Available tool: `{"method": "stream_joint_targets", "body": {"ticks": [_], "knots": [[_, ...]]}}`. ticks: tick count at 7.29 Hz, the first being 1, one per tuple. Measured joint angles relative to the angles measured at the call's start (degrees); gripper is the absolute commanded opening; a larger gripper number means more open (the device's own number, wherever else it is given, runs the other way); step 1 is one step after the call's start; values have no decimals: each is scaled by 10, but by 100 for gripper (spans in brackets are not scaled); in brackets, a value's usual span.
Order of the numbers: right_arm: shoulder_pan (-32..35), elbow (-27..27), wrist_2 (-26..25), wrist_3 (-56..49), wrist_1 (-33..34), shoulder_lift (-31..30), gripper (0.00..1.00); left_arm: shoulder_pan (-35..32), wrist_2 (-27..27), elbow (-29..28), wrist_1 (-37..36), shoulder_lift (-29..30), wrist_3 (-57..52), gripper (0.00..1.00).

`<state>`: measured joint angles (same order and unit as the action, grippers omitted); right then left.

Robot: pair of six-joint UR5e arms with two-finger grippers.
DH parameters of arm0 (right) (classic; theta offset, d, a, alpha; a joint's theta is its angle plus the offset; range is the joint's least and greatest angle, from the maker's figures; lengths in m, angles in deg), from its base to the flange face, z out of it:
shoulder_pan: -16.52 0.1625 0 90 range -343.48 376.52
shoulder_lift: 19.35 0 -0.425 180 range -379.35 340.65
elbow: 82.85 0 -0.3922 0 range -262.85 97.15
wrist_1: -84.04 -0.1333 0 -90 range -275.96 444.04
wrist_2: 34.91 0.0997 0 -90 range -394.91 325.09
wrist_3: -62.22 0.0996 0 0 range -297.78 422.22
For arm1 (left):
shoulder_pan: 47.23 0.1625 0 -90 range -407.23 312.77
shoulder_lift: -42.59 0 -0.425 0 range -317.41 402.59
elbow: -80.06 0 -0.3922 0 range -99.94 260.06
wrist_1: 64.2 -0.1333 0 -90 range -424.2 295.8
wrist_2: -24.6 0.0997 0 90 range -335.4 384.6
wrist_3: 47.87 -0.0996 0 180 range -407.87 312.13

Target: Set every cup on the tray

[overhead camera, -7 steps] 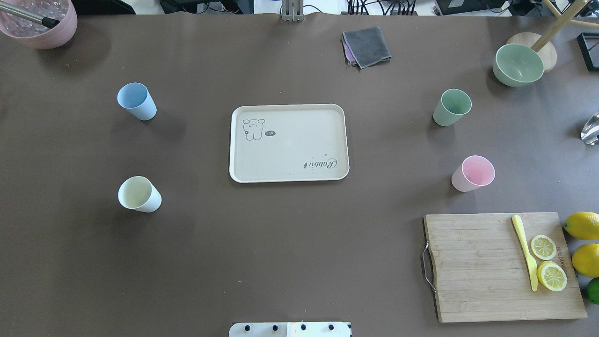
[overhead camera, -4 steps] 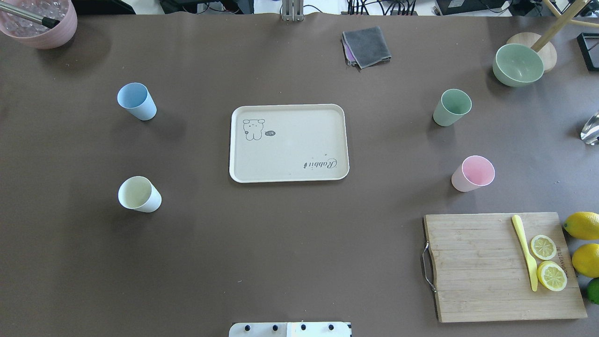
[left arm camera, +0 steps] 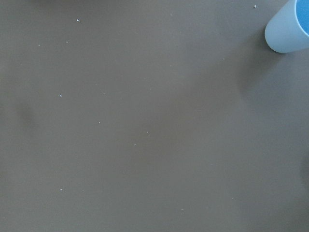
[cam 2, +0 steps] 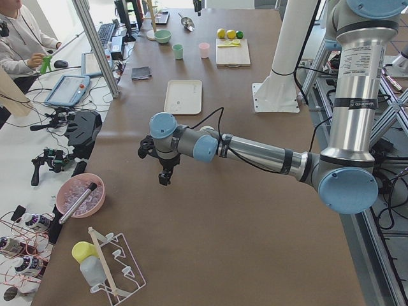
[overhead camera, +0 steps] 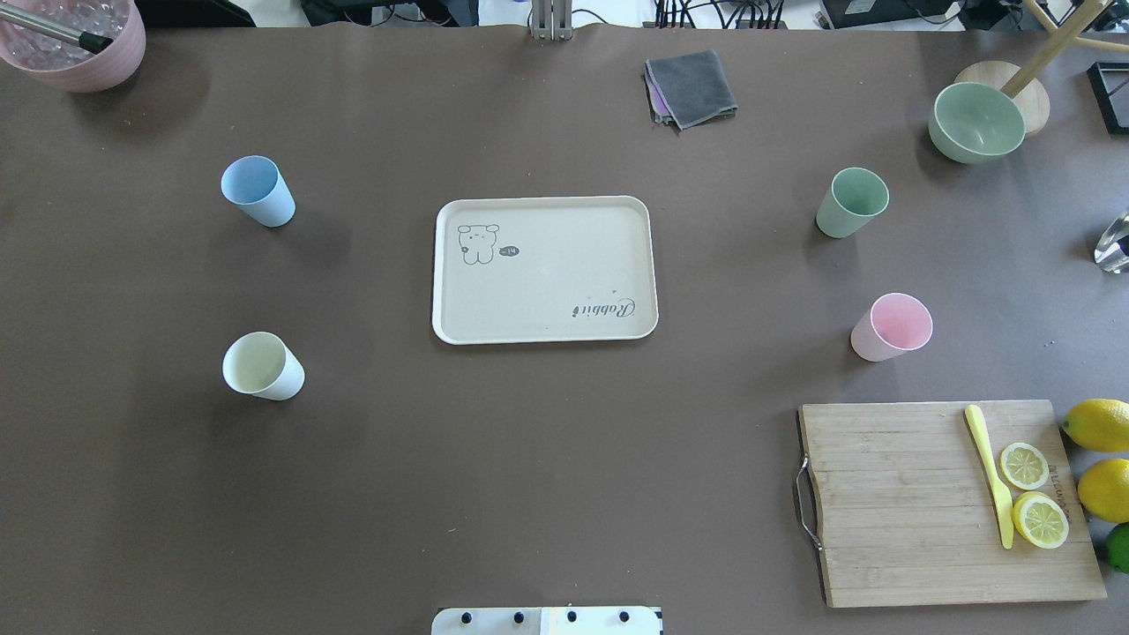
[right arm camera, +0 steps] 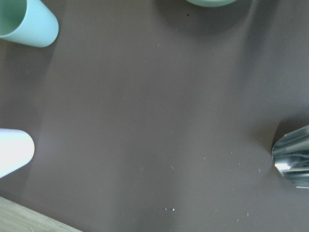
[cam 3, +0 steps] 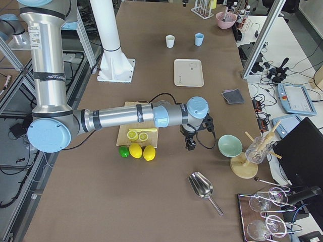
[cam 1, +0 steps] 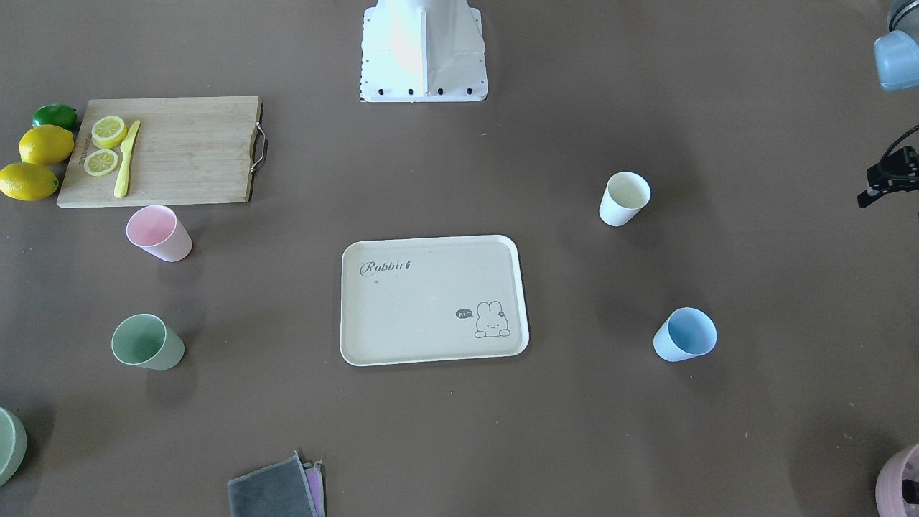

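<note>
Blue cup [overhead camera: 257, 190] stands upright, well apart from the left claw [cam 2: 164, 179].

blue cup [left arm camera: 288, 30] cut by left wrist view's corner, green cup [right arm camera: 26, 21] and pink cup [right arm camera: 12, 152] clipped in right wrist view, left gripper [cam 2: 165, 179] and right gripper [cam 3: 190, 145] too small to read.

Flat beige rectangular tray [overhead camera: 544, 269] lies central on the table [overhead camera: 529, 485]; light blue plastic cup [overhead camera: 256, 190] and cream-white cup [overhead camera: 262, 366] stand left of it, sage green cup [overhead camera: 850, 202] and pink cup [overhead camera: 891, 326] right.
</note>
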<state>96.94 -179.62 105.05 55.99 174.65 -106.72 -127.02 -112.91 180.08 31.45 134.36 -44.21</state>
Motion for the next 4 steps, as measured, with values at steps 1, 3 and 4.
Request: {"method": "stream_joint_targets", "body": {"ticks": [1, 3, 4], "knots": [[0, 6, -7, 0, -5, 7, 100, -7, 0, 2, 1, -9, 0, 98], [-3, 11, -13, 2, -81, -1, 100, -11, 1, 15, 4, -27, 1, 98], [-16, 9, -13, 24, -130, -6, 100, -10, 1, 33, 17, -37, 15, 98]]}}
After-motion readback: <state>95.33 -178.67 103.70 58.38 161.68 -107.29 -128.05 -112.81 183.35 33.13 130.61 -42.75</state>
